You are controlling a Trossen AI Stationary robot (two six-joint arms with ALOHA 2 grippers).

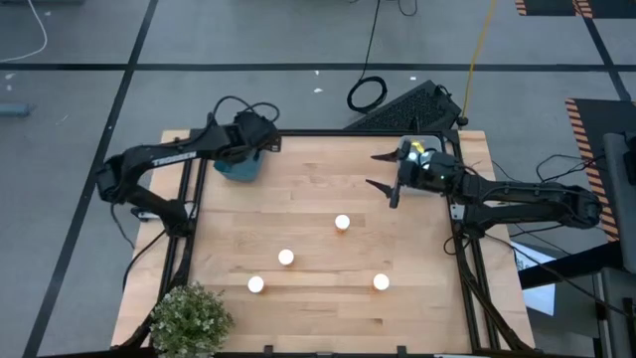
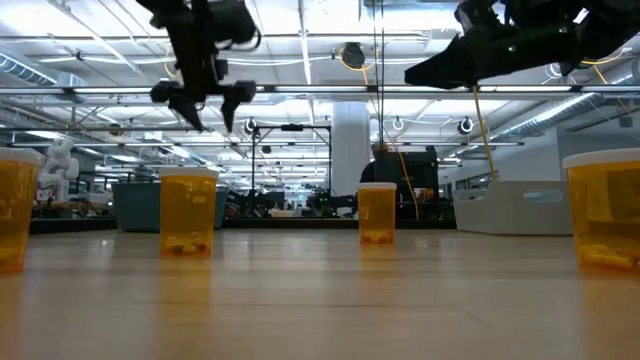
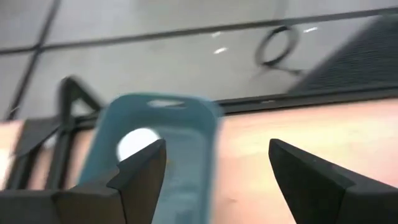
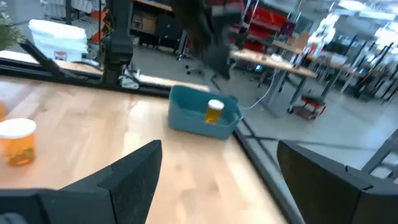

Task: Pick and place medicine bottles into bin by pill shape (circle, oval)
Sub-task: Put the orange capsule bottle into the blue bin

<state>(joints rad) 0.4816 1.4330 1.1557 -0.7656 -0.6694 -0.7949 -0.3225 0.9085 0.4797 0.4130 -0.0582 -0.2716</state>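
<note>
left gripper (image 1: pixel 256 142) hanging over the small teal plastic bin (image 1: pixel 239 168), fingers apart, empty | right gripper (image 1: pixel 382 171) spread wide too | four orange white-capped medicine bottles (image 1: pixel 342 223) loose mid-table, one already binned (image 4: pixel 214 112) | risk imo: wide fingers tip a bottle | can't read any labels

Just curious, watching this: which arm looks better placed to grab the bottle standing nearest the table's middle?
Probably the right. Its open, empty tool hangs nearer that bottle; the left tool, also open, is over the blue bin.
</note>
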